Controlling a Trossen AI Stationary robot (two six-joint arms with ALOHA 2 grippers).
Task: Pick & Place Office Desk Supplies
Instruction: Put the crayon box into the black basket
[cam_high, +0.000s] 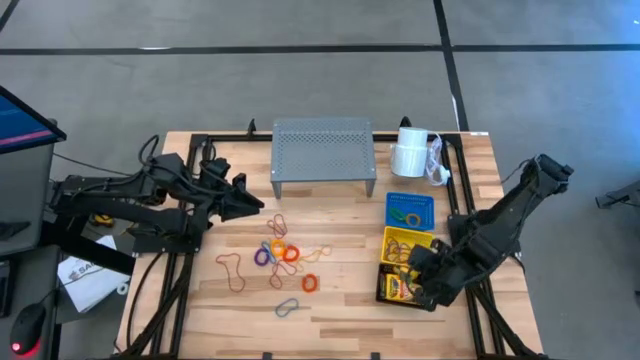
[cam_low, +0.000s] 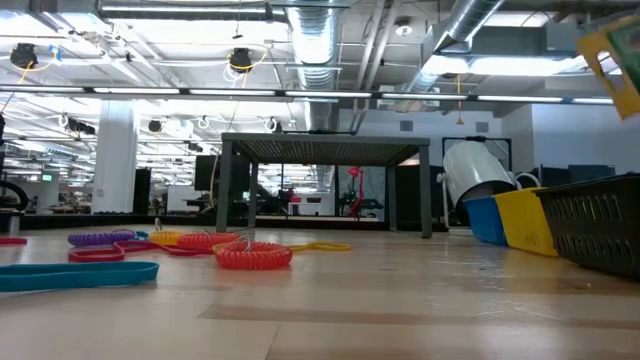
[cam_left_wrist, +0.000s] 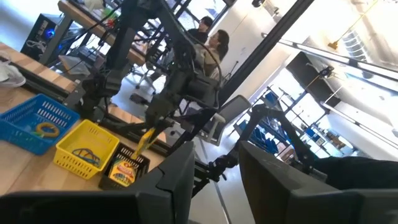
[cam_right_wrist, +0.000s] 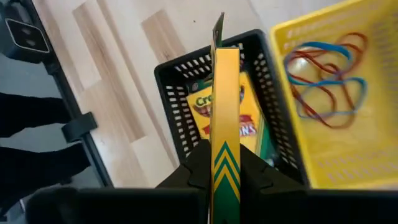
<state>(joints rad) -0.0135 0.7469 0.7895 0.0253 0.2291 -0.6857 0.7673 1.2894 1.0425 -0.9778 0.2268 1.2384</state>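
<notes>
Three small baskets stand in a row at the table's right: blue (cam_high: 410, 210), yellow (cam_high: 408, 244) with thin loops in it, and black (cam_high: 396, 288). One crayon box (cam_right_wrist: 202, 112) lies flat in the black basket. My right gripper (cam_high: 428, 280) hovers over that basket, shut on a second yellow-green crayon box (cam_right_wrist: 225, 118). Coloured loops (cam_high: 282, 255) lie scattered on the wood at the table's middle. My left gripper (cam_high: 245, 200) waits open above the table's left part, touching nothing. My right gripper pinches the crayon box between its two fingers, one on each broad face, at the box's end (cam_right_wrist: 225, 163) nearest the wrist. The box is seen edge-on, reaches out beyond the fingertips, and is lifted clear above the black basket (cam_right_wrist: 180, 81). It hangs tilted below the gripper (cam_left_wrist: 146, 140).
A grey perforated metal shelf (cam_high: 323, 155) stands at the far middle, with a white hollow cylinder (cam_high: 410, 152) to its right. The table's near middle is bare wood (cam_high: 330, 325). People sit in the room beyond the table (cam_left_wrist: 214, 40).
</notes>
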